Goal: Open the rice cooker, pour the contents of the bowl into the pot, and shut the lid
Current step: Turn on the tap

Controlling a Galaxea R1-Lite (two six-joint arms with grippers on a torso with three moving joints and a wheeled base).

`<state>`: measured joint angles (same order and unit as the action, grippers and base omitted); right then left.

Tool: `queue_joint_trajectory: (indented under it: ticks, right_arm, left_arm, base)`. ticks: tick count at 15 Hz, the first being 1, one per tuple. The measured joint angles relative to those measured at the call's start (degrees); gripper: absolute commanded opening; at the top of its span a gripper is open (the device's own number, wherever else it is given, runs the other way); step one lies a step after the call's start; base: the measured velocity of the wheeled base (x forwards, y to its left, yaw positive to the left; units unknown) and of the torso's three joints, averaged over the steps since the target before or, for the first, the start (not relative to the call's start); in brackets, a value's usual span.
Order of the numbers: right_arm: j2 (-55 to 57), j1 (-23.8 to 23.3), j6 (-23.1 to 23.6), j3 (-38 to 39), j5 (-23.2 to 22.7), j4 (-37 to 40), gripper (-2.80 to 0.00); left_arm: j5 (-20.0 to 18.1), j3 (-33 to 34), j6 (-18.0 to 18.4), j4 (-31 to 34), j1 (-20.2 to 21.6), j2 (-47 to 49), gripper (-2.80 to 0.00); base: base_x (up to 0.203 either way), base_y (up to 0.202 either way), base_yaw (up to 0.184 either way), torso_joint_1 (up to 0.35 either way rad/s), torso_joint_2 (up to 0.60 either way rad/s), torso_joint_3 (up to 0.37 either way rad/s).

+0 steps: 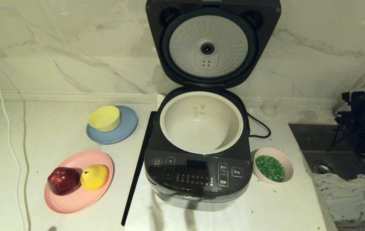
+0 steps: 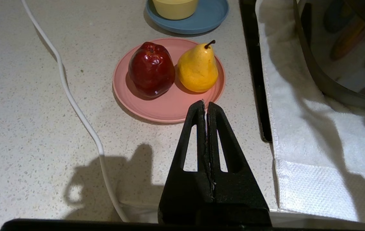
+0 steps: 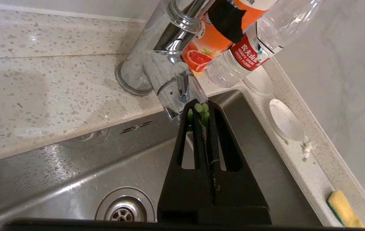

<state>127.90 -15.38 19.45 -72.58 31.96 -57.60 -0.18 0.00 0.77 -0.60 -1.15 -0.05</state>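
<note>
Two grippers: both with fingers pressed together, neither grasping a task item.
Left gripper [image 2: 205, 104]: clenched on nothing, hanging over the counter [image 1: 57, 205] just near of the pink plate [image 2: 169, 110]; not seen in the head view.
Right gripper [image 3: 201, 110]: clenched, with a few green bits stuck at its fingertips; it hangs over the sink [image 3: 73, 166] close to the tap [image 3: 163, 73], at the far right of the scene, where the dark arm [image 1: 363, 122] shows.
Rice cooker [image 1: 198, 179]: centre of the counter, standing on a white cloth [image 2: 313, 154], control panel facing near.
Lid [image 1: 212, 41]: raised upright on its hinge at the far side, silver dimpled underside facing the camera.
Pot [image 1: 201, 123]: seated in the cooker body, no green bits visible in it.
Bowl [image 1: 273, 165]: pale pink, upright on the counter just right of the cooker's near corner, between cooker and sink.
Contents [image 1: 269, 168]: chopped green bits lying inside the bowl; a few stray bits on the counter nearby.
Pink plate, left and near: carries a red apple [image 1: 63, 180] and a yellow pear [image 1: 94, 176], touching.
Blue plate [image 1: 123, 131]: farther back on the left, with a yellow bowl [image 1: 104, 118] on it.
White cable [image 1: 7, 128]: runs along the far left of the counter.
Sink area: grey rag [image 1: 352, 195] at the near edge; two bottles [image 3: 230, 35] and a yellow sponge [image 3: 342, 208] along the rim.
</note>
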Motion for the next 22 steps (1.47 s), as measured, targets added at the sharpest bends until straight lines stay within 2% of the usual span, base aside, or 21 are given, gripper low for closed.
queue_joint_trajectory:
  ticks: [10, 14, 22]
  right_arm:
    - [0.09, 0.05, -1.59, 1.11, 0.12, -0.66, -2.8]
    - [-2.32, 1.69, -1.65, 1.43, 0.01, -0.64, -2.8]
    - [1.97, 1.98, -0.94, -9.6, 0.15, 1.37, -2.8]
  left_arm:
    - [0.0, 0.0, -0.01, 0.0, 0.0, 0.0, -2.8]
    - [0.02, 0.0, 0.02, 0.0, 0.0, 0.0, -2.8]
    - [0.0, 0.0, 0.0, 0.0, 0.0, 0.0, -2.8]
  base:
    - [0.0, 0.0, 0.0, 0.0, 0.0, 0.0]
    - [0.0, 0.0, 0.0, 0.0, 0.0, 0.0]
    - [0.0, 0.0, 0.0, 0.0, 0.0, 0.0]
